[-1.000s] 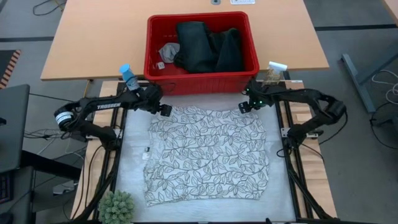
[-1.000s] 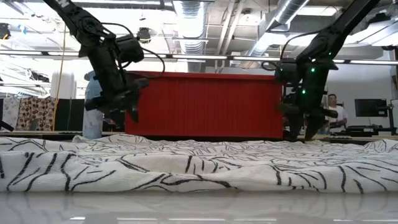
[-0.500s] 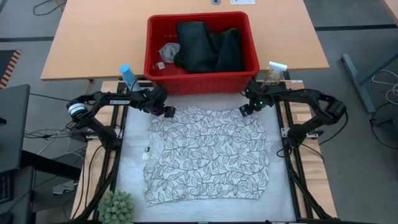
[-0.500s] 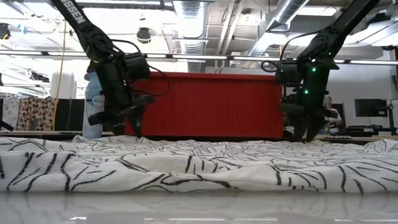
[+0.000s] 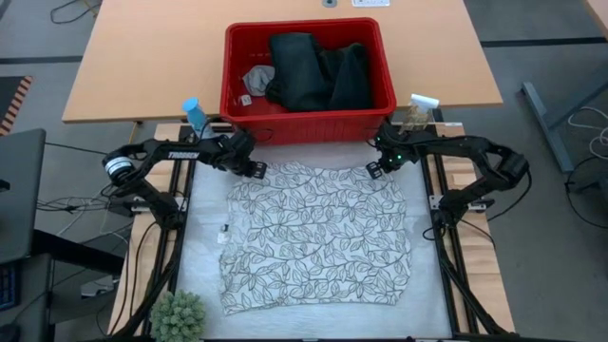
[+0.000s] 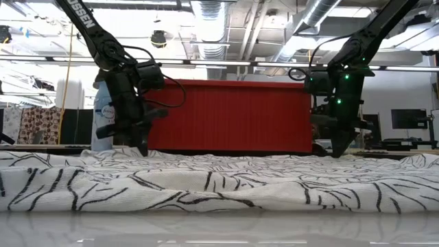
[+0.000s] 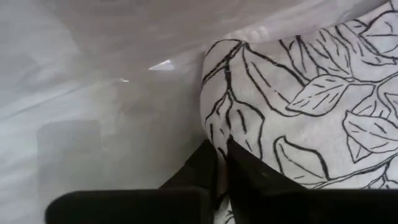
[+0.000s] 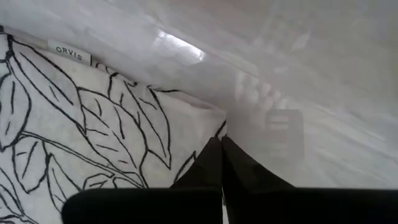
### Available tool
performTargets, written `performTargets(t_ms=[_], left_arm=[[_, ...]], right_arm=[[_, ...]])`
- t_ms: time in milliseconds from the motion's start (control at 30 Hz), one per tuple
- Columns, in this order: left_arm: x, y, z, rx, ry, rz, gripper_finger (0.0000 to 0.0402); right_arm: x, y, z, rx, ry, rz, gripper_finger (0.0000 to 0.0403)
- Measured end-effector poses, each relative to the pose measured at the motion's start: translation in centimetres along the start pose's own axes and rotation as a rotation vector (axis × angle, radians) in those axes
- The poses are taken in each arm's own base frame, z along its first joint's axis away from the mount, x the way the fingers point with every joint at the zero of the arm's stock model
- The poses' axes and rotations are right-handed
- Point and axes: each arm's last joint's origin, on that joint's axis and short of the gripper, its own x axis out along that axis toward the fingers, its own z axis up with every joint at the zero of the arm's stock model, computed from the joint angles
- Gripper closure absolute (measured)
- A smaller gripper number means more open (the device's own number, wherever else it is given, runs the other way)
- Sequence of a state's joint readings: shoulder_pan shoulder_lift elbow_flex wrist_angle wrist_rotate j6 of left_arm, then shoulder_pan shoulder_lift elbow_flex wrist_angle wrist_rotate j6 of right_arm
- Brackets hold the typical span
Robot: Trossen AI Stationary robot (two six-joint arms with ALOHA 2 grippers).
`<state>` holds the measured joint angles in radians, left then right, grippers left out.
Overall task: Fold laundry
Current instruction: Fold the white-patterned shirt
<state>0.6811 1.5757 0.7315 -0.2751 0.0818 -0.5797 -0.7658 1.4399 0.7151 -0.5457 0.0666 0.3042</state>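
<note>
So compared to a second back, the left arm has dropped down onto the far left corner of the cloth, the right arm has stayed down at the far right corner, and both grippers' fingers have snapped together; before, the jaws were still spread apart.

Going left to right: the left gripper point(image 5: 256, 171) is now pinched tight on the far left corner of the white cloth with the grey-black leaf print point(image 5: 318, 233), and the wrist view shows its two dark fingers point(image 7: 211, 168) pressed together with the cloth edge squeezed between them. In the low view that gripper point(image 6: 142, 145) sits right down at the fabric, just in front of the basket wall. A light blue plastic bottle point(image 5: 196, 115) stands just behind the left arm.

The leaf-print cloth lies spread out flat in the middle of the pale table mat point(image 5: 199, 266), mostly smooth with a few low wrinkles. Behind it, touching the mat's far edge, is the red plastic basket point(image 5: 235, 71), and inside it are the dark blue-black denim jeans point(image 5: 318, 71) bunched up, with a small grey cloth point(image 5: 256, 78) tucked at their left side.

The right gripper point(image 5: 372, 168) is clamped on the far right corner of the cloth, fingers point(image 8: 217, 165) closed on the hem in its wrist view. A small green potted plant point(image 5: 179, 315) sits at the near left corner of the table.
</note>
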Motion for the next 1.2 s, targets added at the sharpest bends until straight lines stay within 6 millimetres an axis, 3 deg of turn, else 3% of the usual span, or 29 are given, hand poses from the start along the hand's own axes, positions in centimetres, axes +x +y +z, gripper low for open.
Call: performTargets(t_ms=[200, 567, 733, 833, 933, 1200], left_arm=[[0.0, 0.0, 0.0, 0.001, -0.003, -0.004, 0.0393], [0.0, 0.0, 0.0, 0.001, -0.001, -0.003, 0.0393], [0.0, 0.0, 0.0, 0.001, 0.000, -0.002, 0.0393], [0.0, 0.0, 0.0, 0.001, -0.001, -0.003, 0.0393], [0.0, 0.0, 0.0, 0.001, -0.001, -0.002, 0.0393], [0.0, 0.0, 0.0, -0.006, -0.001, -0.003, 0.0393]], right_arm=[[0.0, -0.1, 0.1, 0.003, -0.014, -0.010, 0.0380], [-0.1, -0.1, 0.7, -0.012, -0.039, 0.001, 0.0145], [1.3, 0.2, 0.8, -0.023, 0.005, 0.007, 0.0116], [2.3, 0.5, 0.7, -0.043, 0.035, 0.002, 0.0123], [2.6, 0.8, 0.5, -0.058, 0.046, -0.017, 0.0157], [2.3, 1.0, 0.5, -0.073, 0.035, -0.016, 0.0370]])
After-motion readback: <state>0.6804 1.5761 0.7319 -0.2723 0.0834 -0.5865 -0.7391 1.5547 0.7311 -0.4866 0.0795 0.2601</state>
